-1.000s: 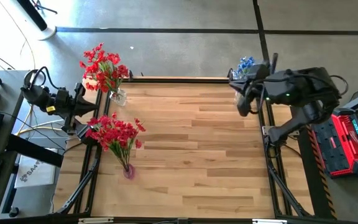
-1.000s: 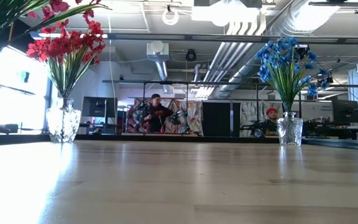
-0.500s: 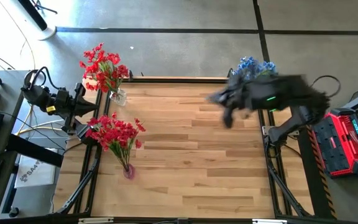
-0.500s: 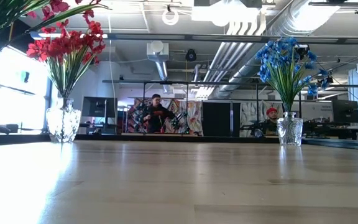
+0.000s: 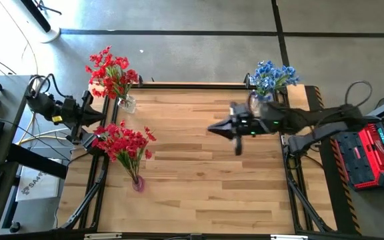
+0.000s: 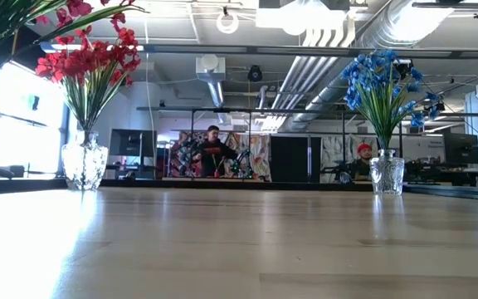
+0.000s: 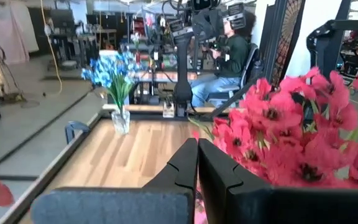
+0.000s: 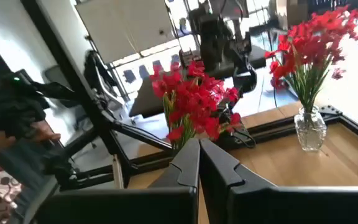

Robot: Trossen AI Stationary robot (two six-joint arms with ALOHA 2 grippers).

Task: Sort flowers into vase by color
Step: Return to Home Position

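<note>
Red flowers [image 5: 112,72] stand in a glass vase [image 5: 127,103] at the far left corner. A second red bunch [image 5: 123,143] stands in a small vase [image 5: 137,183] near the left edge. Blue flowers [image 5: 272,75] stand in a glass vase [image 6: 386,175] at the far right corner. My left gripper [image 7: 197,171] is shut and holds nothing. It sits level at the left edge, with blooms of the second red bunch [image 7: 291,134] close beside it. My right gripper [image 5: 213,128] is shut with nothing in it. It reaches level over the table's middle, pointing toward the red flowers [image 8: 194,99].
Black frame rails [image 5: 292,180] run along the table's left and right edges. A red case [image 5: 372,150] sits outside the right edge. People show in the room behind [image 6: 212,149]. Bare wood spans the table's middle and near half [image 5: 205,193].
My right gripper has swung from beside the blue flowers at the far right corner down and toward the table's middle. It has tipped from slanting down to level and stayed shut. The flowers and my left gripper have kept still.
</note>
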